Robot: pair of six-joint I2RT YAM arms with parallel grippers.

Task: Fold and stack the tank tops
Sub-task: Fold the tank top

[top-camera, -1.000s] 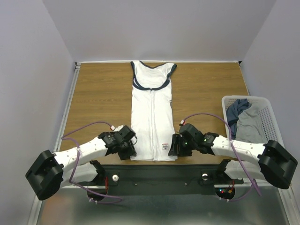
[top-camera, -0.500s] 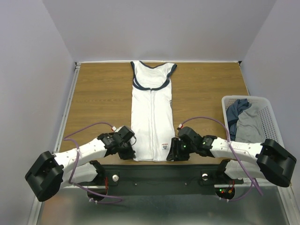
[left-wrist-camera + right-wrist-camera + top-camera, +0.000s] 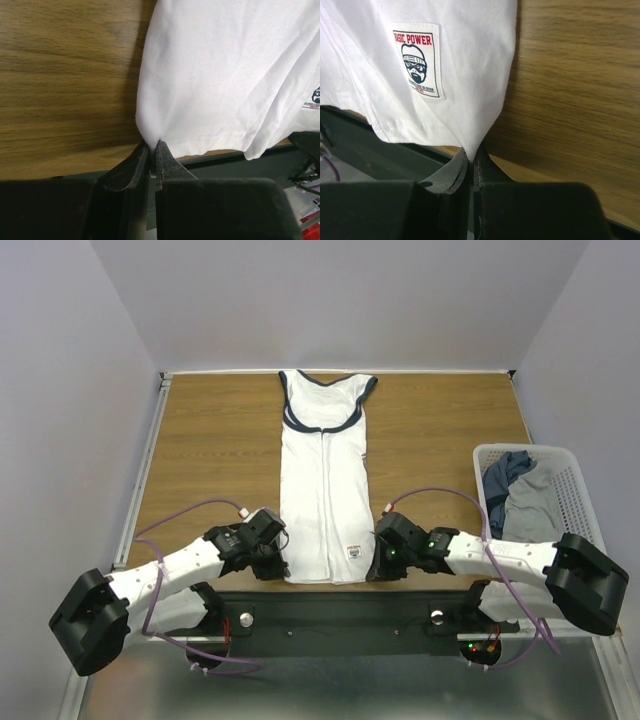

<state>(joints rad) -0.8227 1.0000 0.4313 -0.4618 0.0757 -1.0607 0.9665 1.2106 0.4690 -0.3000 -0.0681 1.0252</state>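
Note:
A white tank top point(image 3: 323, 480) with navy-edged neck and armholes lies lengthwise down the middle of the wooden table, folded narrow, hem nearest the arms. My left gripper point(image 3: 279, 567) is shut on the hem's left corner; in the left wrist view the white cloth point(image 3: 215, 75) pinches up between the jaws of that gripper point(image 3: 152, 145). My right gripper point(image 3: 372, 567) is shut on the hem's right corner; the right wrist view shows the cloth point(image 3: 465, 60) drawn into that gripper, with its small printed label point(image 3: 417, 60) clear of the jaws point(image 3: 471, 157). More tank tops, grey point(image 3: 535, 510) and dark blue point(image 3: 505, 473), lie heaped in the basket.
A white mesh basket point(image 3: 580, 490) stands at the table's right edge. The black mounting rail point(image 3: 340, 615) runs along the near edge, just under the hem. Grey walls close in the table on three sides.
Both grippers have closed on the hem's corners, having stood open beside them a second ago. Both arms have stayed nearly in place.

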